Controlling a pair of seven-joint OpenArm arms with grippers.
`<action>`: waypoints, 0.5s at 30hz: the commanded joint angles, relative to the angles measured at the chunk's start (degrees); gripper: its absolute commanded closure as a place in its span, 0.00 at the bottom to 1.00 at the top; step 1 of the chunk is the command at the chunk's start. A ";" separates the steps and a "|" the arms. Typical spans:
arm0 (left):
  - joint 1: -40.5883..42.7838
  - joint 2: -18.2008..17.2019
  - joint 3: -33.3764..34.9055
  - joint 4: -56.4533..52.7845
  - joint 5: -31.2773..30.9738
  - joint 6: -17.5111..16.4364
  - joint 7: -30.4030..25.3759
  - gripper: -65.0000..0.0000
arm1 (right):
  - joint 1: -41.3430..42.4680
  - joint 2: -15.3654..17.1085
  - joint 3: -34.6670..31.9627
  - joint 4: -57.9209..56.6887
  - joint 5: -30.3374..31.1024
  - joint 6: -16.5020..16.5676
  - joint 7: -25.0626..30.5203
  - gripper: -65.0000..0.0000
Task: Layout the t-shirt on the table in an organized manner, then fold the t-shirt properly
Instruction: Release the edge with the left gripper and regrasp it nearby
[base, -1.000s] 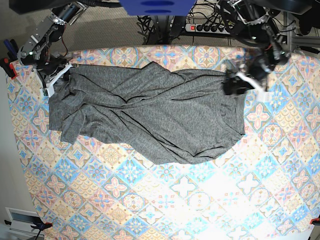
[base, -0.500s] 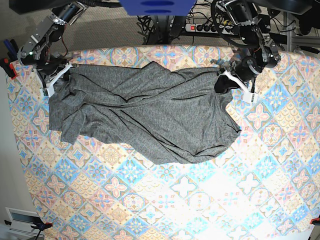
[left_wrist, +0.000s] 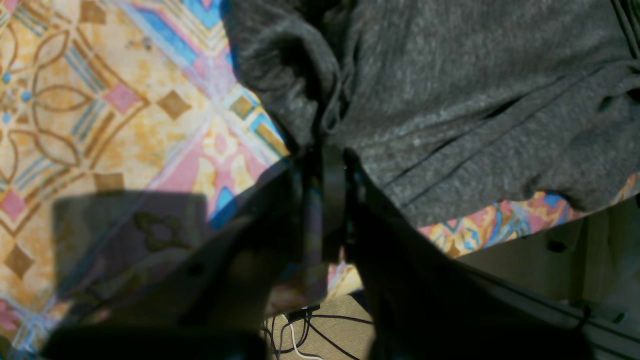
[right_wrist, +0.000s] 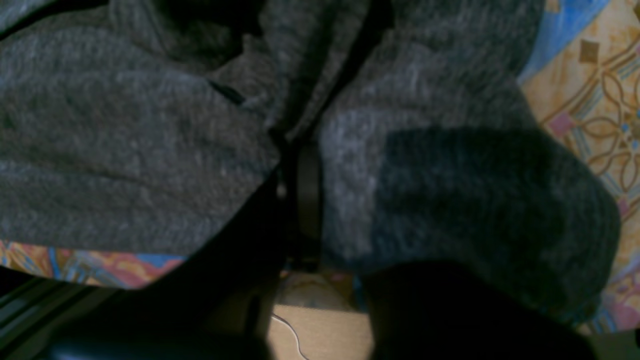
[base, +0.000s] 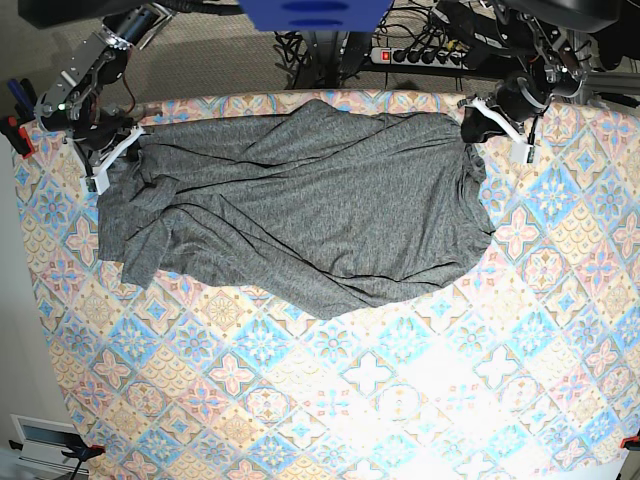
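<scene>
Soft grey jersey, thin and floppy: the t-shirt should feel light, sag when lifted and wrinkle easily. It lies bunched across the far half of the table, from about 10 o'clock to 2 o'clock. At 10 o'clock the right end effector is pinched tight on the shirt's edge. At 2 o'clock the left end effector is pinched on the other edge. Corners and hems look like the best places to hold. No boxes or bowls are here.
</scene>
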 joint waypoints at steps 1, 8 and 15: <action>0.81 -0.56 -0.56 0.12 3.78 1.19 1.77 0.95 | -0.48 0.36 -0.01 -0.59 -4.57 -0.51 -3.21 1.00; 0.37 -0.64 -0.65 0.29 3.78 1.19 1.77 0.95 | -2.68 0.36 -0.01 -0.59 -4.48 -0.51 -3.12 1.00; 0.19 -2.66 -0.65 0.38 3.25 1.19 1.77 0.94 | -2.59 0.36 -0.01 -0.68 -4.48 -0.51 -3.21 1.00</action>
